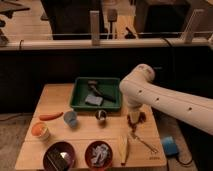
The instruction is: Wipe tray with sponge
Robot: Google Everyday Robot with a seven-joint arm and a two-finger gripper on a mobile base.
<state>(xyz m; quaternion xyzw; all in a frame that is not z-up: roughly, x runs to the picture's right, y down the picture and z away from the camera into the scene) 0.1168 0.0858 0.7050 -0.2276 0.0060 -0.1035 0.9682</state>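
Table (pixel 52 100): a wooden top is being viewed from its front edge.
Left bowl (pixel 59 156): a round reddish dish is being shown at the front edge, with something dark inside.
Right bowl (pixel 98 153): a second reddish dish is being shown just beside it, with pale crumpled contents.
Yellowish item (pixel 124 149): a pale elongated thing is being seen lying just right of the right bowl.
Utensil (pixel 142 143): a thin piece is being seen lying beside the yellowish item; what kind it is cannot be told.
Blue block (pixel 169 145): a bright block is being shown low, past the table's right edge.
Orange cup (pixel 40 130): it is being seen standing near the left edge.
Orange stick (pixel 50 116): it is being seen lying behind the orange cup.
Blue cup (pixel 70 118): a small cup is being shown just right of the orange stick.
Dark round object (pixel 100 115): it is being seen just in front of the tray.
Gripper (pixel 134 119): it is being held pointing down over the table, just past the tray's front right corner; its fingers are being held released, with nothing grasped.
Arm (pixel 165 100): a white limb is being reached in from the right, its elbow bent above the tray's right end.
Tray (pixel 82 106): the dark green container is being seen resting at the rear middle of the table.
Sponge (pixel 93 100): the grey-blue pad is being seen lying flat inside the tray, toward its front, apart from the gripper.
Brush (pixel 100 90): a dark handled tool is being seen lying in the tray behind the sponge.
Rail (pixel 60 44): a pale bar with upright posts is being shown beyond the table.
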